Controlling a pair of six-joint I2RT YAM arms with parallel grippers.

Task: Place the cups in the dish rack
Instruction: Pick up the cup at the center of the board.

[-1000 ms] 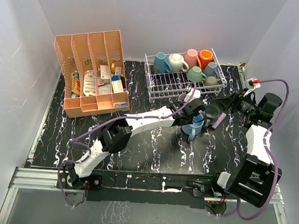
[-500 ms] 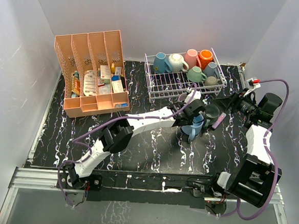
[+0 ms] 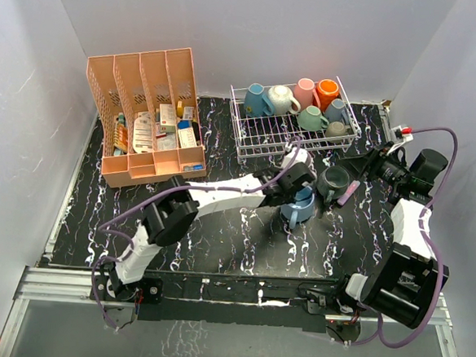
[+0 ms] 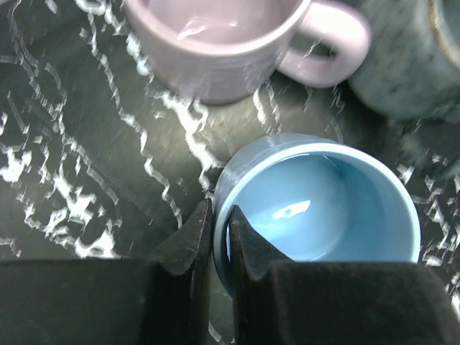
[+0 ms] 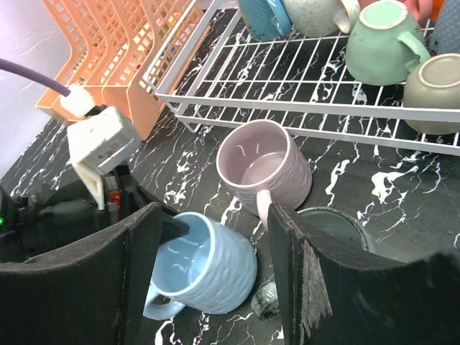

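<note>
My left gripper [image 4: 221, 230] is shut on the rim of a light blue cup [image 4: 323, 201], one finger inside and one outside. In the top view this cup [image 3: 301, 206] sits in front of the dish rack [image 3: 257, 139], and in the right wrist view it [image 5: 215, 269] leans over. A lilac cup [image 5: 266, 169] and a dark grey cup [image 3: 333, 183] stand just beyond it. Several cups, among them a teal one [image 3: 312, 118], are in the white wire rack. My right gripper [image 5: 215, 215] hovers open at the right, above these cups, holding nothing.
A salmon-pink slotted organizer [image 3: 144, 115] full of small packets stands at the back left. A small pink stick [image 3: 348, 192] lies beside the dark grey cup. White walls close in the table on three sides.
My left gripper has closed on the light blue cup's rim and shifted slightly left with it, uncovering the dark grey cup. The right arm has not moved.
</note>
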